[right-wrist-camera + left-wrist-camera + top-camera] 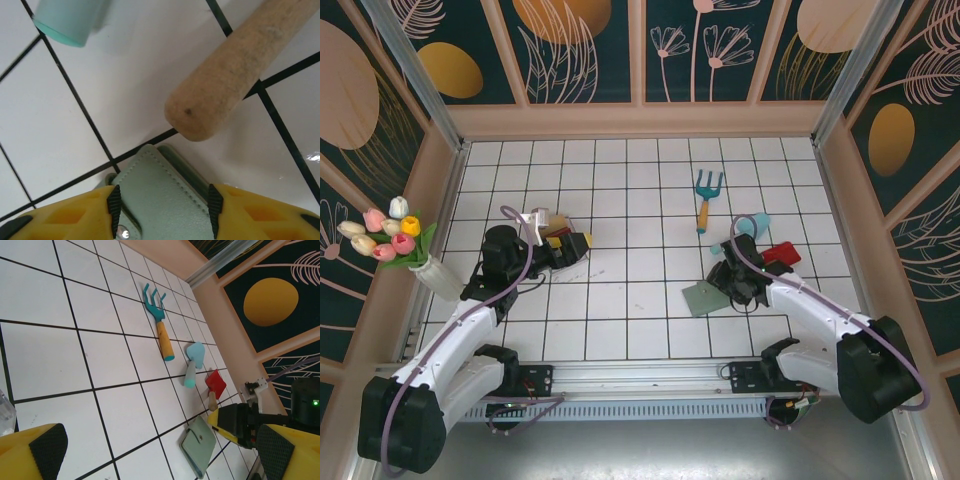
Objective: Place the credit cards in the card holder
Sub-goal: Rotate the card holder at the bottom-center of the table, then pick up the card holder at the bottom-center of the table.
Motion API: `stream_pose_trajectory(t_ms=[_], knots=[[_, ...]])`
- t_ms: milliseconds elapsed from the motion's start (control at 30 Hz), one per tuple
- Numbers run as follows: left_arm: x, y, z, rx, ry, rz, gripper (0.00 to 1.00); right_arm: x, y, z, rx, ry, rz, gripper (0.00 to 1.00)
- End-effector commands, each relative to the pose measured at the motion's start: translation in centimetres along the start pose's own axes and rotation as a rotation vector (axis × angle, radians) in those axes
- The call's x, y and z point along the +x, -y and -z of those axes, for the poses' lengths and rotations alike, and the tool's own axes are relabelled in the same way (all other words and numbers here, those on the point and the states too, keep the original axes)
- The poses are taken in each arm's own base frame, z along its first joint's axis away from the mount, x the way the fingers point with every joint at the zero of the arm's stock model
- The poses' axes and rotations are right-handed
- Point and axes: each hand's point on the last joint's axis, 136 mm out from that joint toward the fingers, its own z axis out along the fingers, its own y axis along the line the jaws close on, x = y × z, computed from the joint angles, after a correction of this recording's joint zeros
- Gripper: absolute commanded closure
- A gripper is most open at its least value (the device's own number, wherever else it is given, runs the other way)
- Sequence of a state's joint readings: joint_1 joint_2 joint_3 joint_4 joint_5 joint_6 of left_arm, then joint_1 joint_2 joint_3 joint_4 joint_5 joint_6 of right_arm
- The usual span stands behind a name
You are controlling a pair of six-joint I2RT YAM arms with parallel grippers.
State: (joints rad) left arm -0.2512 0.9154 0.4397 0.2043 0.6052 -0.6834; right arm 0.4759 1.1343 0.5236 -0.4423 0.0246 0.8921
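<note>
I keep the right gripper [163, 210] astride the card holder [159, 187], which lies flat between its fingers, pinched or freed I cannot tell, probably to open it, while the left gripper [160, 447] hangs spread wide and empty.

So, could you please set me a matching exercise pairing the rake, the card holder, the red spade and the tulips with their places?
1 rake
2 card holder
3 red spade
4 tulips

A in a vase at the left wall
B between the right gripper's fingers
C on open tiles, farthest from the arms
D just right of the teal trowel

Pairs: 1-C, 2-B, 3-D, 4-A
</note>
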Motion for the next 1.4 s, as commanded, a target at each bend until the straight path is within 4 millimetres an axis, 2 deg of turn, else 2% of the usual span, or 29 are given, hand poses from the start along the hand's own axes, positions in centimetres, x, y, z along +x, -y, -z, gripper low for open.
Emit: stream_pose_trajectory(t_ms=[0, 200, 467, 700, 833, 900, 967, 1033, 1133, 1233, 1333, 1367], knots=[[0.2, 0.6, 0.0, 0.022, -0.016, -0.008, 0.01, 1.0, 0.9, -1.0, 0.029, -0.031, 0.021, 0.45], [0.6, 0.6, -0.1, 0.021, -0.037, -0.002, 0.01, 2.8, -0.5, -1.4, -0.006, -0.073, 0.02, 0.46], [1.0, 0.2, 0.1, 0.003, -0.045, 0.02, 0.01, 8.6, -3.8, -0.5, -0.157, -0.191, -0.113, 0.45], [1.6, -0.7, 0.0, -0.037, -0.069, 0.047, 0.01, 13.4, -7.7, 0.9, -0.21, -0.296, -0.003, 0.43], [1.8, -0.9, 0.0, -0.041, -0.071, 0.058, 0.01, 15.2, -12.1, 1.6, -0.323, -0.33, 0.186, 0.43], [1.9, -1.0, 0.0, -0.044, -0.077, 0.063, 0.01, 14.7, -13.4, 2.1, -0.296, -0.28, 0.282, 0.44], [2.3, -1.1, 0.0, -0.045, -0.095, 0.066, 0.01, 12.6, -12.4, 2.5, -0.178, -0.163, 0.348, 0.43], [2.7, -1.2, 0.1, -0.043, -0.106, 0.071, 0.02, 11.5, -11.6, 2.3, -0.134, -0.153, 0.39, 0.45], [3.3, -1.4, -0.1, -0.035, -0.124, 0.098, 0.02, 9.5, -10.5, 1.8, -0.078, -0.112, 0.385, 0.46], [4.0, -1.1, -0.8, -0.02, -0.152, 0.118, 0.09, 7.8, -10.4, 0.9, -0.106, -0.106, 0.329, 0.49], [5.5, 0.0, -2.1, -0.006, -0.22, 0.104, 0.14, 6.7, -10.0, 0.0, -0.131, -0.112, 0.27, 0.55], [6.0, 0.1, -2.6, -0.012, -0.243, 0.104, 0.17, 7.1, -10.1, -0.3, -0.158, -0.135, 0.267, 0.56]])
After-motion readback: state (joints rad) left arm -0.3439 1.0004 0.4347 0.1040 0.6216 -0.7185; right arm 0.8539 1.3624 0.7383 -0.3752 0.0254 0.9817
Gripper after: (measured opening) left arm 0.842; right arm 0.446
